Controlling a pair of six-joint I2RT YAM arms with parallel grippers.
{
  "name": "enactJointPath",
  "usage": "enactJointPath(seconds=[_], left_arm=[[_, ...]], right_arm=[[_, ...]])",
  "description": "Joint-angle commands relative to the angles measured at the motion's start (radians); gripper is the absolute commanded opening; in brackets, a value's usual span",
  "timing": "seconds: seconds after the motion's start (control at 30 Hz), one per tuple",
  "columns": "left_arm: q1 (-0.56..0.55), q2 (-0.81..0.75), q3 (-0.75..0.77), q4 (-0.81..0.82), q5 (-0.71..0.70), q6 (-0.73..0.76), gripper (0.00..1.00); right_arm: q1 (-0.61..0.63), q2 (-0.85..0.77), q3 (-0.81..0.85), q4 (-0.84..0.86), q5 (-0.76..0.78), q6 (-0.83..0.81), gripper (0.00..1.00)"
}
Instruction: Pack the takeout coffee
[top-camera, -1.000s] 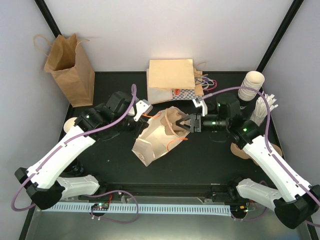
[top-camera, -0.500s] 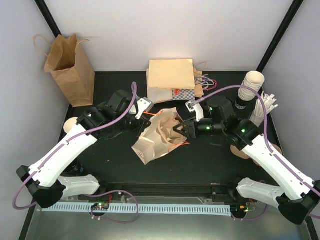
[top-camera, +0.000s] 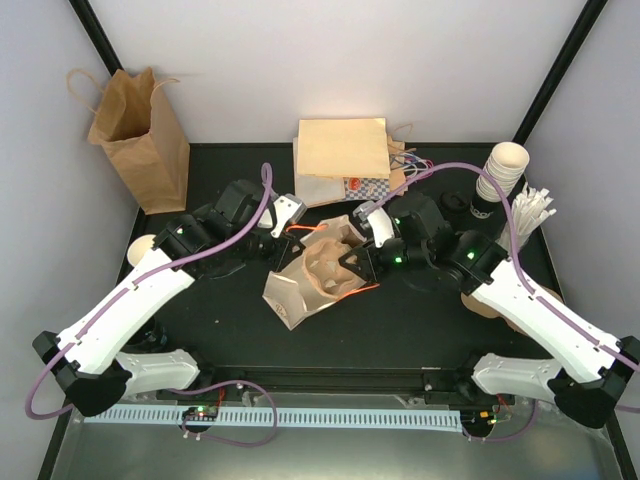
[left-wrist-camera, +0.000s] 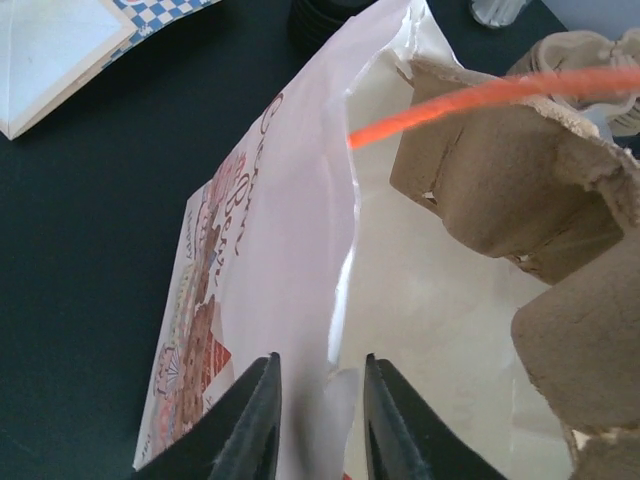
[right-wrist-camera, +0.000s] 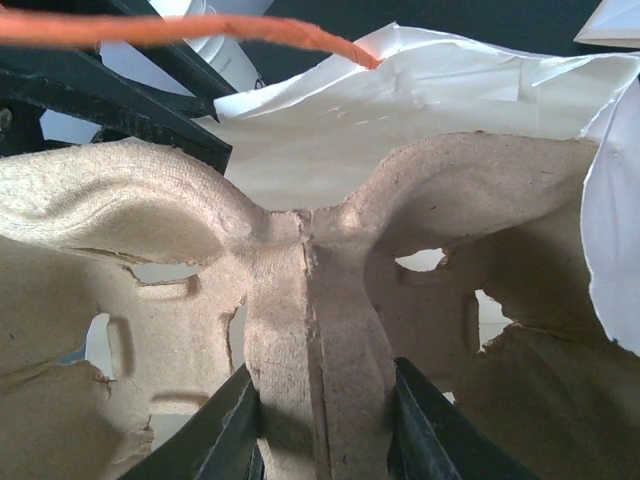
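Observation:
A white paper bag (top-camera: 297, 292) with orange handles (left-wrist-camera: 480, 95) stands upright mid-table, its mouth facing up. My right gripper (top-camera: 352, 265) is shut on the middle ridge of a brown pulp cup carrier (right-wrist-camera: 300, 270), which sits partly inside the bag's mouth (top-camera: 325, 262). At the bag's upper left, my left gripper (top-camera: 284, 243) is open. Its jaws (left-wrist-camera: 322, 358) stand a little apart, one on each side of the bag's (left-wrist-camera: 290, 230) thin upper wall, without pinching it. The carrier (left-wrist-camera: 500, 170) shows inside the bag there. The takeout coffee is out of view.
A brown paper bag (top-camera: 140, 130) stands upright at the back left. Flat bags (top-camera: 345, 160) are piled at the back middle. Stacked lidless cups (top-camera: 500, 170), black lids (top-camera: 455, 203) and white sticks (top-camera: 525, 215) crowd the right side.
My right gripper has moved left, pushing the carrier further into the bag. My left gripper's jaws have opened off the bag's wall.

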Motion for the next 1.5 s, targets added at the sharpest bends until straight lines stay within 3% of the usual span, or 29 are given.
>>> enactJointPath(seconds=[0.0,0.17,0.37,0.43,0.5,0.7,0.9,1.2,1.47], left_arm=[[-0.002,-0.01,0.049,-0.023,-0.002,-0.027,0.29],[-0.001,-0.034,0.073,-0.08,0.009,-0.042,0.47],[-0.001,-0.115,0.077,-0.08,0.064,-0.054,0.89],[-0.001,-0.132,0.094,-0.087,0.091,-0.054,0.97],[-0.001,-0.14,0.118,-0.097,0.117,-0.056,0.98],[0.0,-0.143,0.155,-0.094,0.174,-0.08,0.97],[0.001,-0.141,0.178,-0.112,0.008,-0.067,0.92],[0.0,-0.025,0.153,-0.049,-0.044,-0.015,0.67],[0.001,-0.019,0.135,-0.005,-0.136,-0.026,0.37]], right_arm=[[0.025,0.021,0.04,-0.067,0.082,-0.042,0.32],[0.035,0.044,0.061,-0.082,0.102,-0.059,0.32],[0.036,0.066,0.071,-0.081,0.12,-0.074,0.32],[0.037,0.077,0.077,-0.08,0.124,-0.079,0.32],[0.037,0.089,0.083,-0.079,0.125,-0.083,0.32],[0.037,0.12,0.094,-0.068,0.129,-0.093,0.32],[0.055,0.141,0.122,-0.088,0.157,-0.108,0.32],[0.096,0.166,0.149,-0.11,0.221,-0.13,0.32],[0.105,0.174,0.159,-0.11,0.271,-0.162,0.31]])
